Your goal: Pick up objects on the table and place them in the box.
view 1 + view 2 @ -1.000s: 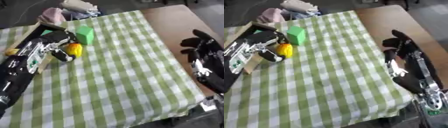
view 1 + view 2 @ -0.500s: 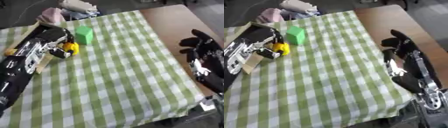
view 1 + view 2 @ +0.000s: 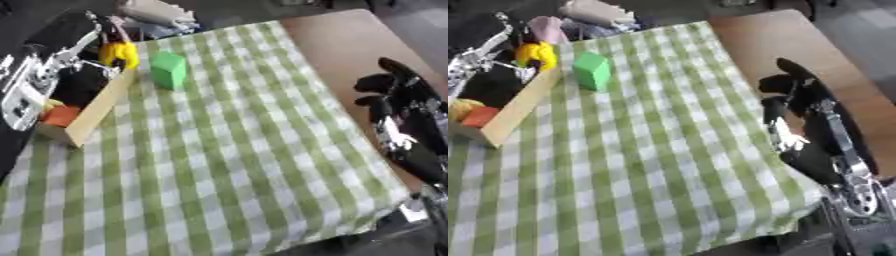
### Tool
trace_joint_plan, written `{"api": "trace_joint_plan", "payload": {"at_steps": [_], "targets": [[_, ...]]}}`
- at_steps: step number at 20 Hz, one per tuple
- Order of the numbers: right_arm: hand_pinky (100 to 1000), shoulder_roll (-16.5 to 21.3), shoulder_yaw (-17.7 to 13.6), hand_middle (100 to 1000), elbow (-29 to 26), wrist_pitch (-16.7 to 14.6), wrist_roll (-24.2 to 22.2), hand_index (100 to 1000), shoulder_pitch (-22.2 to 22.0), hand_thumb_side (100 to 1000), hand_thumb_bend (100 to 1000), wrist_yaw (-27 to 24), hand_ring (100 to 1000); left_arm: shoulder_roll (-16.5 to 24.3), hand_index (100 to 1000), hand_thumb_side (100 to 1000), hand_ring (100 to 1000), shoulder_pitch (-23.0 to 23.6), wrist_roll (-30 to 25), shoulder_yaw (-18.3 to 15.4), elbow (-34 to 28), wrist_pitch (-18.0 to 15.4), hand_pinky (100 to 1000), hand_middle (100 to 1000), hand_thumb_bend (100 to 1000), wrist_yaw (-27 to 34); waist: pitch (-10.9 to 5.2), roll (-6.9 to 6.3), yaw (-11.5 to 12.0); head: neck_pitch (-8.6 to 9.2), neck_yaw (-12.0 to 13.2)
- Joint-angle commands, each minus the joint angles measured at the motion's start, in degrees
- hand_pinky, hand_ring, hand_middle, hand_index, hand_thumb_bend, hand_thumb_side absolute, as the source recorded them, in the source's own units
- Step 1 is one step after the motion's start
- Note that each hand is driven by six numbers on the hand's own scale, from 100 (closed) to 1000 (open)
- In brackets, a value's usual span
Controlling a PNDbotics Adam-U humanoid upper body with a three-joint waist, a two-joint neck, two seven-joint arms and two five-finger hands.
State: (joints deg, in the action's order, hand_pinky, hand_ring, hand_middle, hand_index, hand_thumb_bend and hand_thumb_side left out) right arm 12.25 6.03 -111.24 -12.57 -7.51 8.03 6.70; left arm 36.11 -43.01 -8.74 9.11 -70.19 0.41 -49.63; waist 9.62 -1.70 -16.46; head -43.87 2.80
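Left robot hand [image 3: 83, 55] around smooth yellow object [image 3: 118, 54]

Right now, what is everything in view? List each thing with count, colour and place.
Tablecloth: one, green and white check, over most of the brown table.
Box: one, tan, far left on the cloth.
Block: one, green, on the cloth right of the box.
Yellow object: one, over the box's far end, in the left hand.
Orange object: one, inside the box's near end.
Bundle of cloth: pale, beyond the far edge.
Left hand: black and silver, over the box.
Right hand: black, idle at right, fingers relaxed.
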Motion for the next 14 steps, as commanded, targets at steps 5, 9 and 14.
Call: {"api": "trace_joint_plan", "payload": {"at_steps": [5,9,14], "targets": [[698,0.5,-0.2,721,-0.5,0.0,-0.1,938,0.4,470,100,-0.1,779,2.8,714,100,610,-1.7,4.9,-4.1,9.3,7.0,688,628,263,-4.3,-0.67,0.53,-0.4,-0.24,-0.4],[699,0.5,-0.2,721,-0.5,0.0,-0.1,939,0.4,470,100,-0.2,780,2.5,734,100,631,-1.6,6.4,-4.6,12.6,8.5,700,655,270,-5.4,-0.49,0.5,-0.7,-0.24,-0.1],[699,0.6,-0.1,720,-0.6,0.0,-0.3,938,0.5,470,100,-0.3,779,2.4,782,110,682,-1.4,6.8,-4.9,14.5,8.9,726,715,283,-5.5,-0.22,0.54,-1.3,-0.24,0.1]]}}
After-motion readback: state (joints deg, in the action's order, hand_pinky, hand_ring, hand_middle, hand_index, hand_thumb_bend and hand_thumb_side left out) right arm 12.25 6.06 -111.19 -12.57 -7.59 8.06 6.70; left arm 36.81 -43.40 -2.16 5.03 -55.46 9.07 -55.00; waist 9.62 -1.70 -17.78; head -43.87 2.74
